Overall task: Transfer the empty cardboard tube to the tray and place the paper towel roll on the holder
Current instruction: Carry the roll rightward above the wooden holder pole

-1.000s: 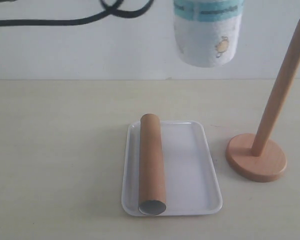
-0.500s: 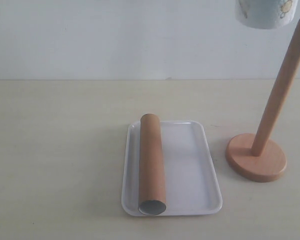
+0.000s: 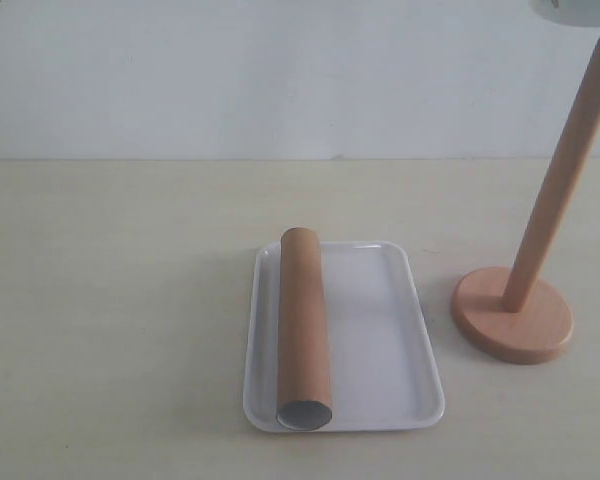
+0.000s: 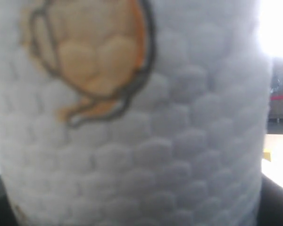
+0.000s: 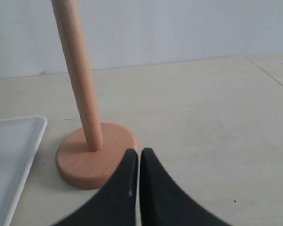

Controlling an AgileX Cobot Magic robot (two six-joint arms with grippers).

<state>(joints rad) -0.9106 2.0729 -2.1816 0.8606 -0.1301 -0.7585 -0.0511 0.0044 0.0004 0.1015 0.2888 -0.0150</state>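
The empty cardboard tube [image 3: 305, 330], plain brown, lies lengthwise along the left side of the white tray [image 3: 380, 330]. To the tray's right stands the wooden holder [image 3: 550, 220], and its rod top reaches the picture's right edge. Just above that top hangs the bottom rim of the paper towel roll [image 3: 575, 10]. The roll [image 4: 132, 117] fills the left wrist view, showing a yellow printed figure. It is held off the table by my left gripper, of which only dark finger edges [image 4: 279, 207] show. My right gripper [image 5: 139, 151] is shut and empty, close to the holder's base [image 5: 96, 155].
The beige table [image 3: 110, 300] stretches out left of the tray, with a white wall behind it. In the right wrist view a corner of the tray [image 5: 14, 155] lies beside the holder's base. Only a small dark piece of an arm shows in the top left corner of the exterior view.
The paper towel roll has risen and moved right, from the top middle to just above the holder's rod. Only its lower rim still shows. The black cables have left the exterior view.
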